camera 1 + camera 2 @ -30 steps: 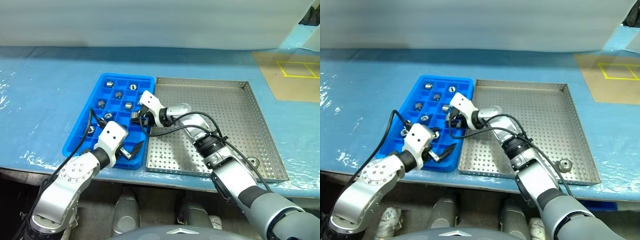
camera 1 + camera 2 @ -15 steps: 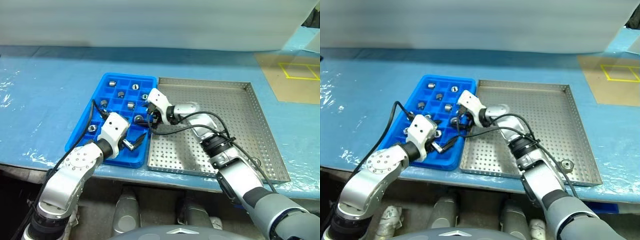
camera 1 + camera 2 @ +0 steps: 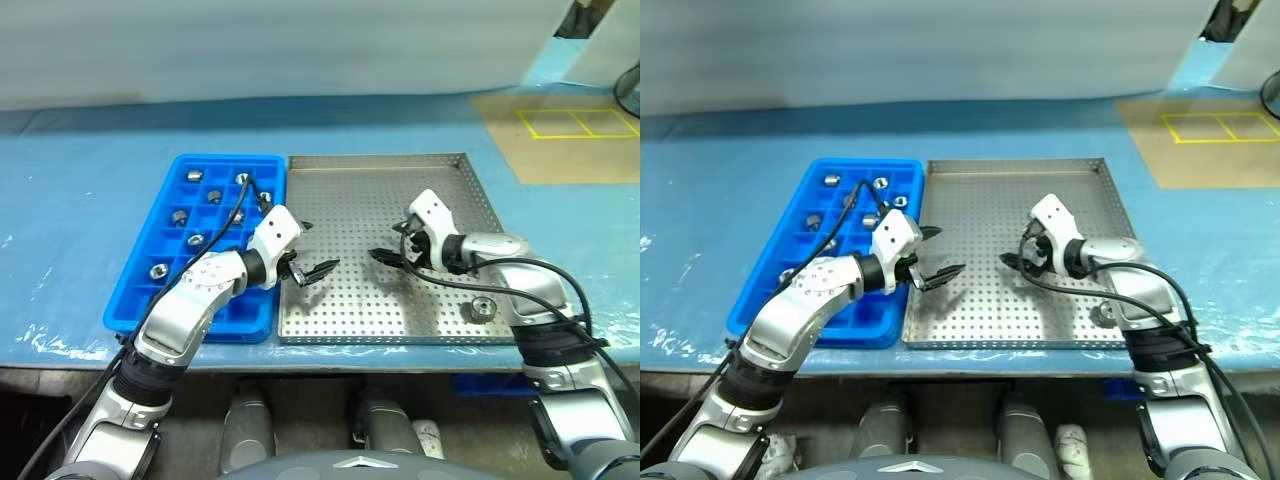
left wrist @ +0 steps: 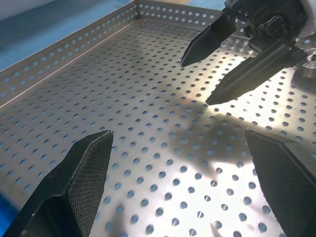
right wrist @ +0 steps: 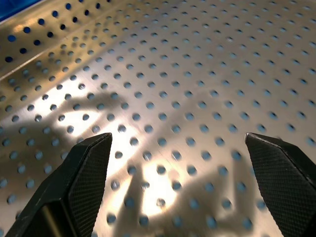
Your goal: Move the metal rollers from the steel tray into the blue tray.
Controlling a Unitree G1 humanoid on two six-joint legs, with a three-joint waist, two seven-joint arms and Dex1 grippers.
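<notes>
The blue tray (image 3: 135, 300) lies on the left with several metal rollers (image 3: 180, 216) in its cells. Right beside it sits the steel tray (image 3: 380, 175), with one roller (image 3: 482, 307) near its front right corner. My left gripper (image 3: 318, 247) hovers open and empty over the steel tray's left part, pointing right. My right gripper (image 3: 385, 243) hovers open and empty over the tray's middle, pointing left, tips facing the left gripper's. In the left wrist view my left gripper's fingers (image 4: 84, 173) stand wide apart over the perforated metal, and the right gripper (image 4: 195, 83) shows ahead of them.
Everything rests on a blue covered table (image 3: 70, 200). A tan board with yellow marked squares (image 3: 560, 125) lies at the far right. A white sheet (image 3: 250, 50) runs along the back. The right arm's cable (image 3: 520, 265) loops over the steel tray's right rim.
My right gripper opened over the blue tray and swung right to the steel tray's middle. The left gripper moved right from the blue tray's front onto the steel tray. The camera view also shifted.
</notes>
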